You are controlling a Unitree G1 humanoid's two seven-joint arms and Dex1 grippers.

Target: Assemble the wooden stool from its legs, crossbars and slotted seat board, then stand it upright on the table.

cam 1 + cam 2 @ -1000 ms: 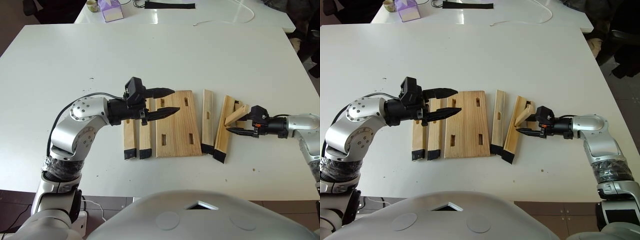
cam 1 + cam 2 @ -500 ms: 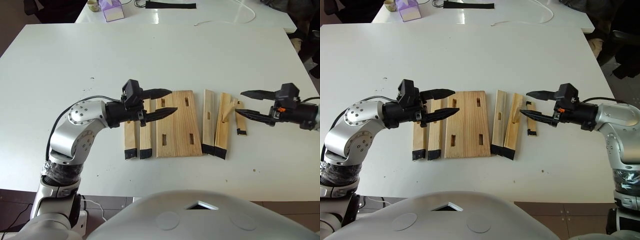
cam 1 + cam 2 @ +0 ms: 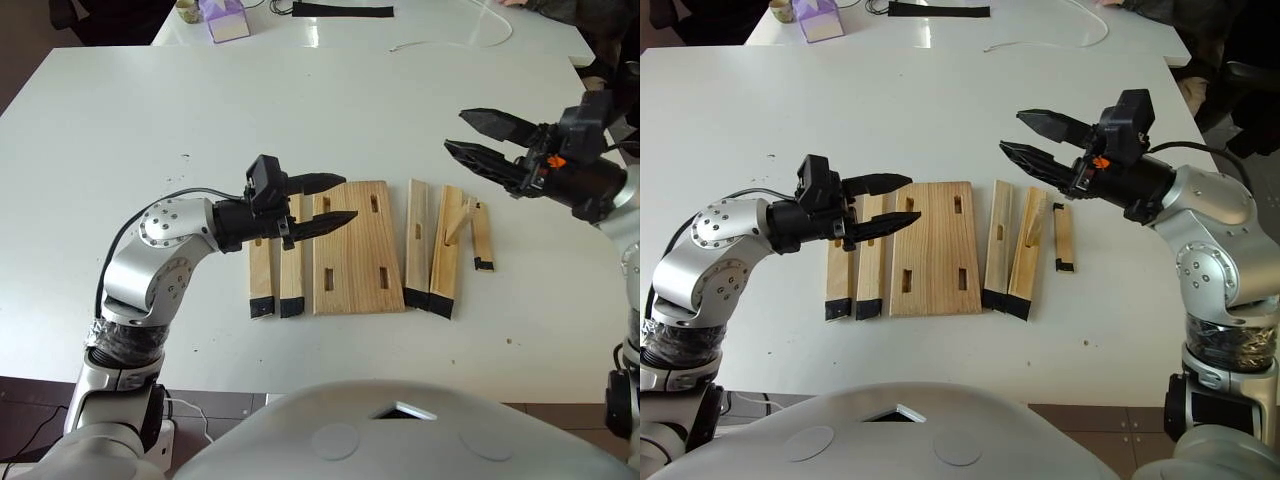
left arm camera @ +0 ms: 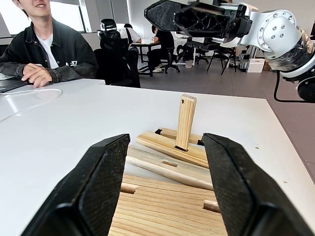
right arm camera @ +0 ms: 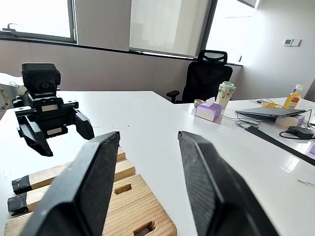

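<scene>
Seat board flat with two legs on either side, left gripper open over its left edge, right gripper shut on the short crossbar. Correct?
No: the right gripper is open and empty, held above the table. The short crossbar lies on the table beside the right-hand legs, as the right eye view shows. The seat board and left gripper are as stated.

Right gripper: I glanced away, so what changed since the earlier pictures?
The right gripper rose away from the rightmost leg, which swung slightly straighter; a short crossbar now lies flat beside it. The left gripper stayed open over the seat board.
</scene>
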